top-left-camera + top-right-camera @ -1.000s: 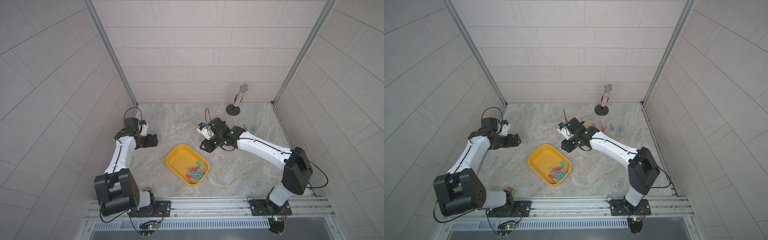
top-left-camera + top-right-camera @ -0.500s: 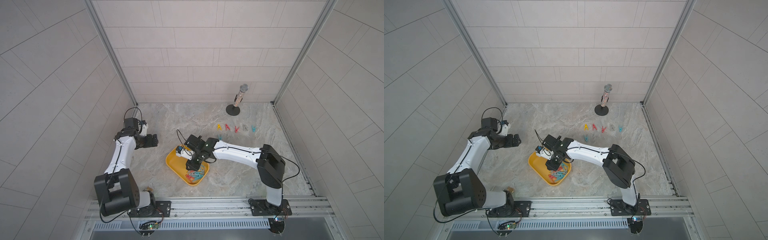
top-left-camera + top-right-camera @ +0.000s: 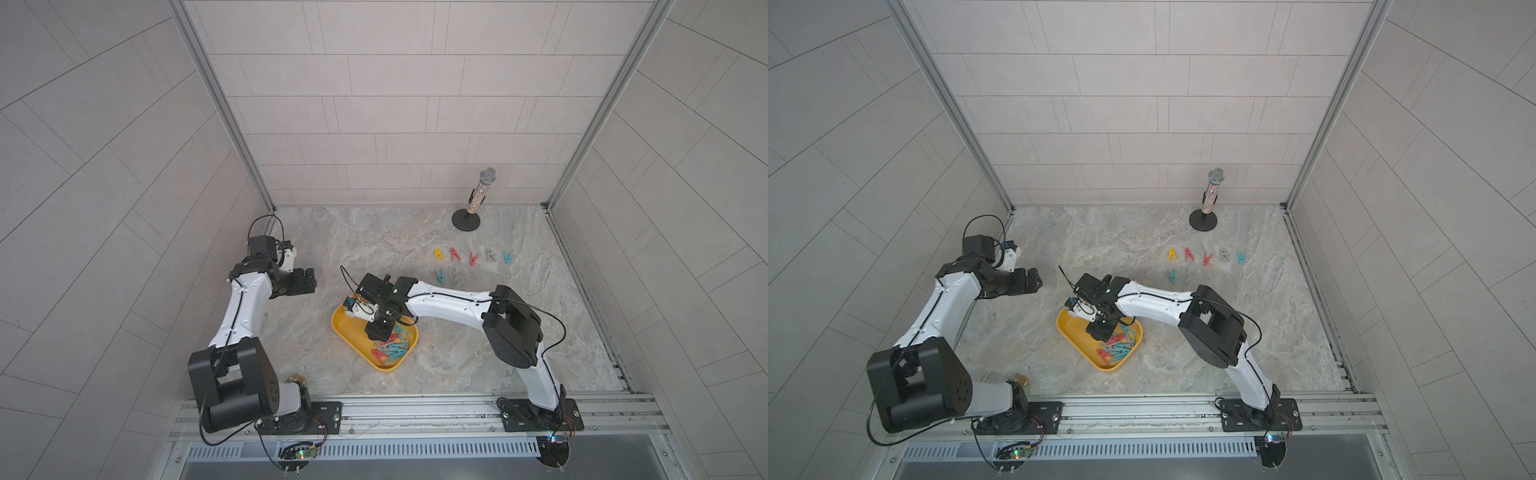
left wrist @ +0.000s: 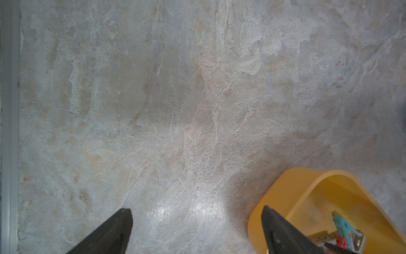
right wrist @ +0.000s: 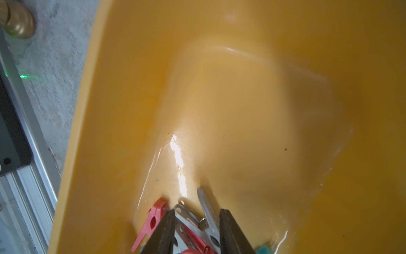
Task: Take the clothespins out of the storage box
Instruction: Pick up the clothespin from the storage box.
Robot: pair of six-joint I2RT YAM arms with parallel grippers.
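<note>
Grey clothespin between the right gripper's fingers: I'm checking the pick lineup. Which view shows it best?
The right wrist view: the grey clothespin lies close up between the fingers of the right gripper. In both top views the gripper hides it. The left wrist view catches only a corner of the storage box.

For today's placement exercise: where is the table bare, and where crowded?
Bare marble: between the left gripper, back wall and microphone; also between the storage box and front rail. Crowded: the laid-out clothespins near the microphone, and the box under the right gripper.
</note>
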